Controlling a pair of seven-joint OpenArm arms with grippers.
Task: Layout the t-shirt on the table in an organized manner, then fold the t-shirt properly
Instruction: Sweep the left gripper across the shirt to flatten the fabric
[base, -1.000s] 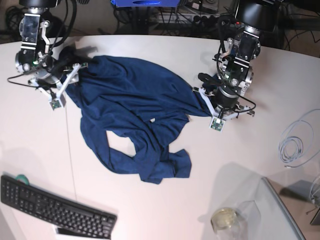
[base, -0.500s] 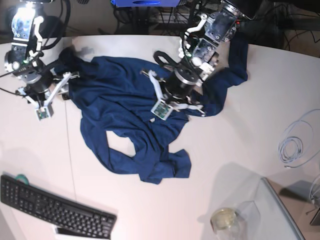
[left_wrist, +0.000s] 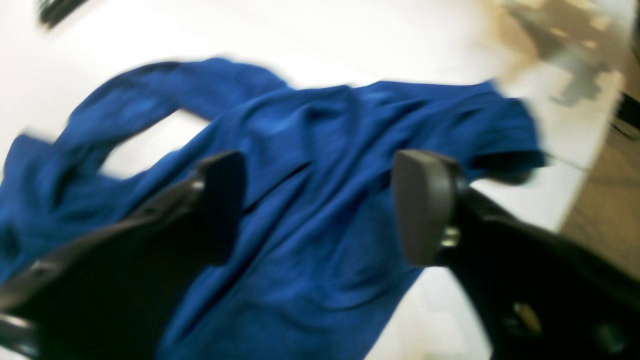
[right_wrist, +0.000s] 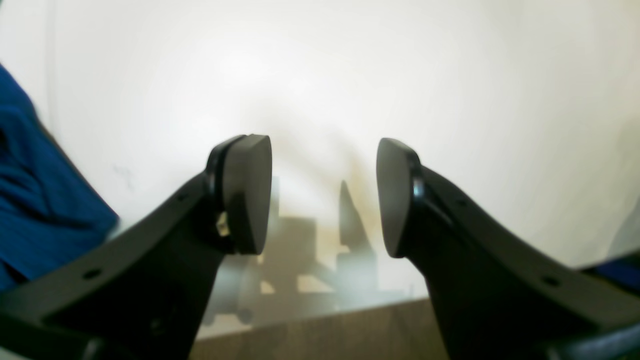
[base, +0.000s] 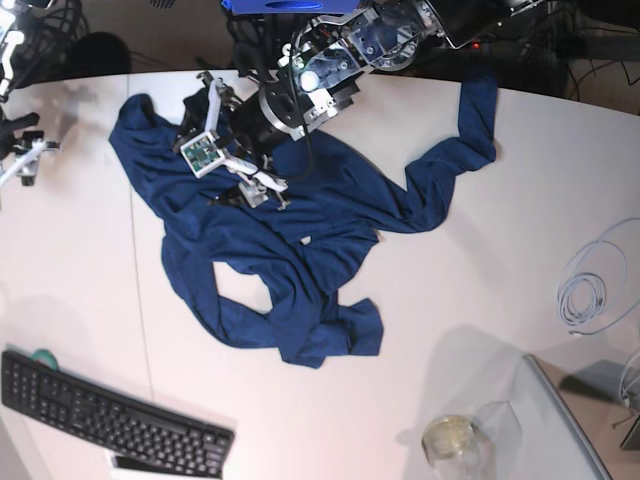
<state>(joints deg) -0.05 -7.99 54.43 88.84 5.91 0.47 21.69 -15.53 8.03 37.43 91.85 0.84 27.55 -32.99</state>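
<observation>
Layout step: the shirt (base: 290, 250) lies rumpled on the table (base: 480, 300). Both grippers, left (left_wrist: 320, 205) and right (right_wrist: 324, 195), gape empty. Next, grasp an edge and spread.

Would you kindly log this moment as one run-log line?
stage: layout | t-shirt: crumpled on table | left gripper: open, above shirt | right gripper: open, empty

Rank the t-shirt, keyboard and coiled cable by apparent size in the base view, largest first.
1. t-shirt
2. keyboard
3. coiled cable, clearly the smallest, though it runs off the picture's edge.
</observation>
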